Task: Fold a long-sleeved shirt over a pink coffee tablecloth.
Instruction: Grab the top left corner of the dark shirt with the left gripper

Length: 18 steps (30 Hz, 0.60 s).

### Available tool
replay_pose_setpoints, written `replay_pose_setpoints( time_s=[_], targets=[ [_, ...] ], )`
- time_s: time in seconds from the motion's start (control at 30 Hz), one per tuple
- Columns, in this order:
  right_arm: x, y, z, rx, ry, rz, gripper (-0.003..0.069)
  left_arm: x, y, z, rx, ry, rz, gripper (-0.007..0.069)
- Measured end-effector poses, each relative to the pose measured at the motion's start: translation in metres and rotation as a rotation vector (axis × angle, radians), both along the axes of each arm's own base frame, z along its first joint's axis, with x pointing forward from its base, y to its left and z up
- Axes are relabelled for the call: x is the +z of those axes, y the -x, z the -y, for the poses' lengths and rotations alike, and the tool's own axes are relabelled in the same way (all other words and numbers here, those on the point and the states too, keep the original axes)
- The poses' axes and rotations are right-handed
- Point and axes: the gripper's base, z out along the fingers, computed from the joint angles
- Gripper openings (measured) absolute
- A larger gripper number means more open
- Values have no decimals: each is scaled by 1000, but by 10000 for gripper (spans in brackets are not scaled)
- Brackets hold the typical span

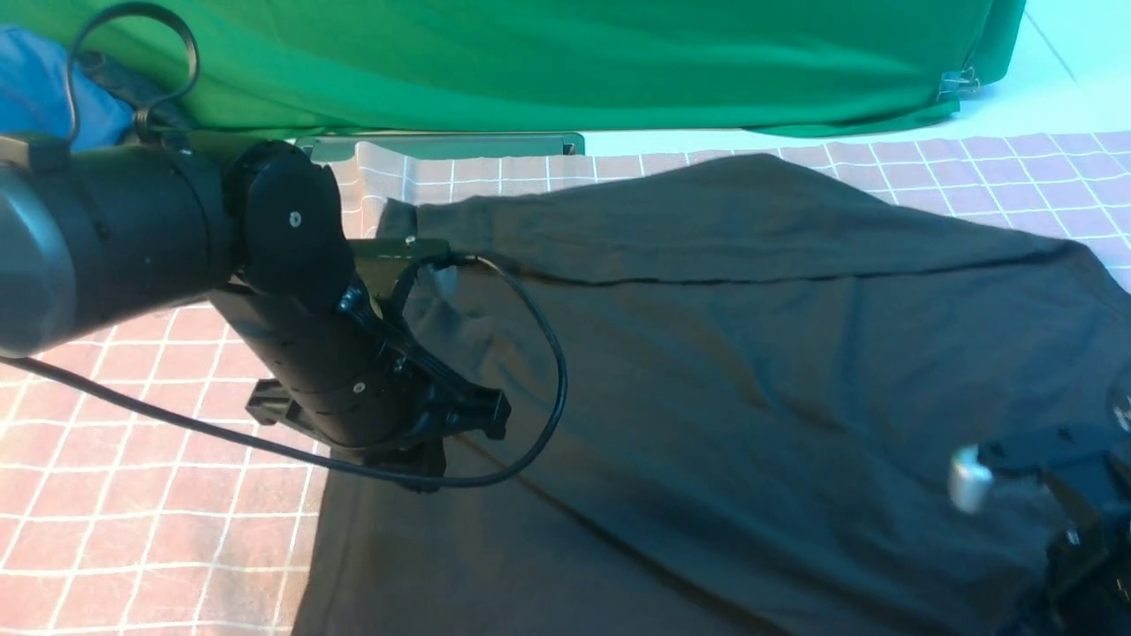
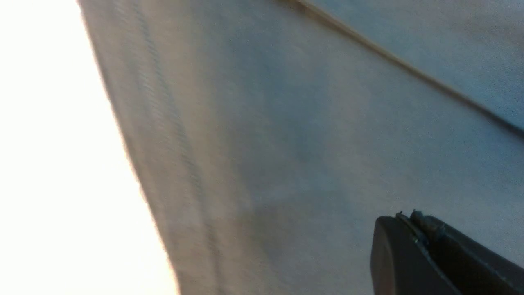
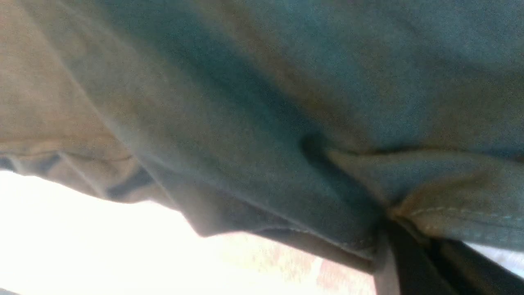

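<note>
Only right wrist view shows right gripper (image 3: 403, 237) clamped shut on long-sleeved shirt (image 3: 254, 102) hem; left wrist view shows left gripper (image 2: 413, 221) closed, empty, shirt just below it, spread over pink coffee tablecloth (image 1: 132, 495).

Setting: a robotics test bay, staged for trials, as I read it from my feeds. Item: plain bright green cloth (image 1: 548, 53) hung as a backdrop along the far side, its right corner gathered in a metal clip (image 1: 961, 85). Item: table dressed in the pink coffee tablecloth (image 1: 132, 459), with thin white grid lines, covering all I can see of the top. Item: black robot left arm (image 1: 132, 238), joint screws exposed, with a loose black cable (image 1: 552, 389) looping off it. Item: the long-sleeved shirt (image 1: 751, 353) spread out as the work piece. Item: a blue garment (image 1: 44, 88) bunched at far left. Item: pale bare surface (image 1: 1060, 53) beyond the backdrop.
</note>
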Motion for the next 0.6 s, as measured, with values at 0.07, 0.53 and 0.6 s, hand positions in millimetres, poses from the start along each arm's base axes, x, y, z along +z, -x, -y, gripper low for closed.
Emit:
replay_pose_setpoints(
  time_s=[0.07, 0.53, 0.6],
  targets=[
    [-5, 6, 2, -5, 14, -30, 54, 1, -1, -2, 18, -23, 5, 13],
    [20, 20, 5, -17, 46, -174, 414, 75, -96, -36, 345, 72, 242, 13],
    [34, 20, 5, -21, 23, -82, 351, 69, -112, -37, 346, 57, 249, 14]
  ],
)
